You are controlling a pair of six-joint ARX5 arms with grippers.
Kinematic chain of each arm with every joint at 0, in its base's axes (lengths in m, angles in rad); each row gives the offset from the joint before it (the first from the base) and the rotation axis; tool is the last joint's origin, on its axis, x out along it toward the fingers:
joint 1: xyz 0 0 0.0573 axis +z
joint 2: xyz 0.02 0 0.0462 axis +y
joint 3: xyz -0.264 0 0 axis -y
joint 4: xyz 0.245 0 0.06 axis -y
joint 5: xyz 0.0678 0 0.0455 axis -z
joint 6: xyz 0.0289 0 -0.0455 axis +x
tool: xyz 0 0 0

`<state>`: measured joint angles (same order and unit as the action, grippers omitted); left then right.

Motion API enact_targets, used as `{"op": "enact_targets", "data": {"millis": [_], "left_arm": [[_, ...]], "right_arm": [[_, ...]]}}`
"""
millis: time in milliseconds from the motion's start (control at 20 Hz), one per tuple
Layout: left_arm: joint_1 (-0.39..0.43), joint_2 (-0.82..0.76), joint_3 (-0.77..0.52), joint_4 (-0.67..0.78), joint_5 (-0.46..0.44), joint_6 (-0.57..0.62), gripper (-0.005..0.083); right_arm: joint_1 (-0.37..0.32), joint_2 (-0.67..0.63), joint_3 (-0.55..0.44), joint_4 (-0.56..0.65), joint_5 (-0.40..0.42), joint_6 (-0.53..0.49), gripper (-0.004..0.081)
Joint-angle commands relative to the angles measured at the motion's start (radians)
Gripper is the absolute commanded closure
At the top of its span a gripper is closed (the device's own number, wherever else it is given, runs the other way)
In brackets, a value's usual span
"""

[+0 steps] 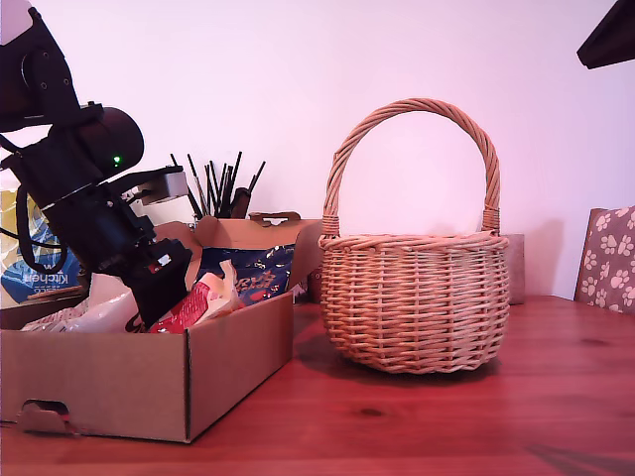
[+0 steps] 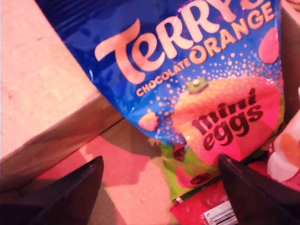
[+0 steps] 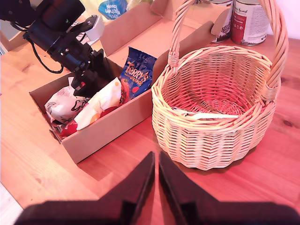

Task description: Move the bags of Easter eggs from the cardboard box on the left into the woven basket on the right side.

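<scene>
- My first claw [image 1: 164,297] is down inside the cardboard box [image 1: 139,382] at the exterior view's left, its jaws spread wide with nothing between them.
- In the first wrist view the two dark fingertips [image 2: 65,192] stand well apart, and the blue bag [image 2: 197,79] lies just past them (orange "Terry's" lettering, "mini eggs" printed on it), leaning against the box's inner wall.
- The red bag [image 1: 198,302] sits in the box right beside that claw; from the exterior view I cannot tell whether they touch. The blue bag stands just behind it, toward the basket side.
- A crumpled pale wrapper [image 3: 63,105] lies in the box too, at the end away from the basket.
- My second claw [image 3: 157,187] hangs above the wooden table [image 1: 446,416], its jaws drawn nearly together with only a thin slit between them, gripping nothing. It looks down on both box and basket.
- The woven basket [image 1: 417,297] stands upright on the table just beside the box, at the exterior view's right of it, handle arched overhead. No bag is in it; only a thin pale strip [image 3: 206,115] lies inside.
- Two tins [image 3: 236,21] stand behind the basket in the second wrist view.
</scene>
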<state>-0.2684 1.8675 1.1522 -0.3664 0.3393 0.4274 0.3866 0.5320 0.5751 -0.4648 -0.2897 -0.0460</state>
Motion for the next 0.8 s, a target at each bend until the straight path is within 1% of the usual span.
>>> {"op": "enact_targets", "data": {"millis": [0, 200, 300, 500, 600, 750], "left_arm": [[-0.01, -0.101, -0.007, -0.031, -0.005, -0.039, 0.0096], [-0.01, -0.101, -0.007, -0.026, -0.004, -0.038, 0.0096], [-0.01, -0.105, -0.007, -0.023, -0.003, -0.038, 0.0096], [-0.018, -0.181, -0.007, -0.037, 0.003, -0.038, 0.0096], [-0.024, -0.238, -0.007, -0.088, 0.017, -0.038, 0.0096], [-0.041, -0.285, -0.007, -0.21, 0.024, -0.033, 0.0096]], "right_arm": [[-0.007, 0.0, -0.022, 0.001, 0.01, 0.003, 0.0775], [-0.008, 0.013, -0.022, -0.002, 0.02, 0.003, 0.0775], [-0.008, 0.029, -0.022, -0.003, 0.039, 0.003, 0.0775], [-0.008, 0.058, -0.022, -0.006, 0.042, 0.003, 0.0775], [-0.008, 0.072, -0.022, -0.005, 0.042, 0.003, 0.0775], [-0.008, 0.095, -0.022, -0.003, 0.042, 0.003, 0.0775]]}}
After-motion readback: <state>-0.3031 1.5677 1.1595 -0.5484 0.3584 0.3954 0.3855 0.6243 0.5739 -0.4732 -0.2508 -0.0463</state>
